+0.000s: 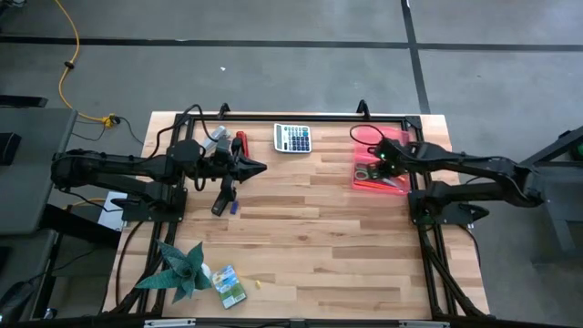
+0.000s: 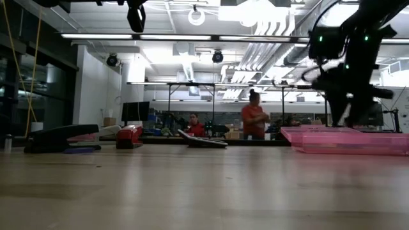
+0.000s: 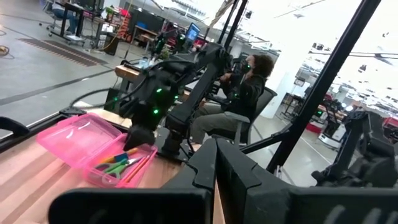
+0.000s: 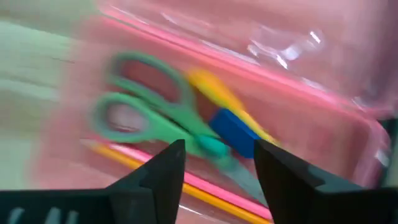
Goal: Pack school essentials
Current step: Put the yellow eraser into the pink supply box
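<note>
An open pink pencil case (image 1: 378, 162) lies at the table's far right. It holds the green-handled scissors (image 4: 146, 118), a blue eraser (image 4: 235, 132), a yellow stick (image 4: 214, 90) and pink and orange sticks (image 4: 205, 190). My right gripper (image 4: 216, 163) hangs open just above them, over the case (image 2: 345, 139), and holds nothing. My left gripper (image 1: 259, 167) is shut and empty above the table's far left. The green-yellow crayon box (image 1: 228, 284) lies flat near the front left edge. A tiny yellow piece (image 1: 258, 283) lies beside it.
A grey-white calculator (image 1: 292, 138) and a red stapler (image 1: 240, 144) lie at the far edge. A black stapler (image 1: 223, 196) lies under my left arm. A green paper plant (image 1: 178, 269) stands at the front left. People show in the room behind the table (image 2: 254, 118).
</note>
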Available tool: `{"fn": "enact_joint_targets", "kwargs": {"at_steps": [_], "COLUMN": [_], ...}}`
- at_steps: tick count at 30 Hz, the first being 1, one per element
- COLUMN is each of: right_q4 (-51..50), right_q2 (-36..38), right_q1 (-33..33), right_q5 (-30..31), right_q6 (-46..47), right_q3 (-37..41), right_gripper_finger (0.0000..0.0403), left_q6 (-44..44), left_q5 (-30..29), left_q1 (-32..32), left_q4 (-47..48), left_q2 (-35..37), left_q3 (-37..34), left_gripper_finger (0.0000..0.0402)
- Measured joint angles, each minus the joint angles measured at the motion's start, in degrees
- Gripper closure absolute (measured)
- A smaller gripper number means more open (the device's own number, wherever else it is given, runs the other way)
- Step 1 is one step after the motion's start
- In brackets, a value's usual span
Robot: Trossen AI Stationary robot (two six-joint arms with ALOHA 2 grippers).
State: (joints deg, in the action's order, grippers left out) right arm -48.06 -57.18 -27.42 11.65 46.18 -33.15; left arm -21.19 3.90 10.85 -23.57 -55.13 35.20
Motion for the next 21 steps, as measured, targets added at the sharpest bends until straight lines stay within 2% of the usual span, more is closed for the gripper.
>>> {"fn": "enact_joint_targets", "kwargs": {"at_steps": [4,7,10,14,17,21], "right_q4": [12.8,28.2,44.8,60.6,65.7,66.6], "right_q2": [5.5,8.7,9.9,9.3,9.2,9.2], "right_q1": [5.2,10.1,14.6,19.3,22.2,24.6], "right_q5": [-3.0,-4.8,-9.0,-15.7,-16.8,-16.8], "right_q6": [-4.6,-8.0,-13.9,-23.1,-31.2,-35.7], "right_q3": [0.6,2.8,4.7,5.1,5.1,5.1], "right_gripper_finger": [0.0202,0.0203,0.0206,0.021,0.021,0.021], "left_q6": [0.2,0.2,0.3,1.0,2.6,4.1], "left_q5": [0.0,0.0,0.0,0.0,0.0,0.0], "left_q1": [0.0,0.0,0.0,0.0,0.0,0.0], "left_q4": [0.2,0.2,0.2,0.2,0.2,0.2], "left_q2": [0.1,0.1,0.1,0.1,0.1,0.1], "left_q3": [0.0,0.0,0.0,0.0,0.0,0.0], "left_gripper_finger": [0.0401,0.0401,0.0401,0.0401,0.0401,0.0401]}}
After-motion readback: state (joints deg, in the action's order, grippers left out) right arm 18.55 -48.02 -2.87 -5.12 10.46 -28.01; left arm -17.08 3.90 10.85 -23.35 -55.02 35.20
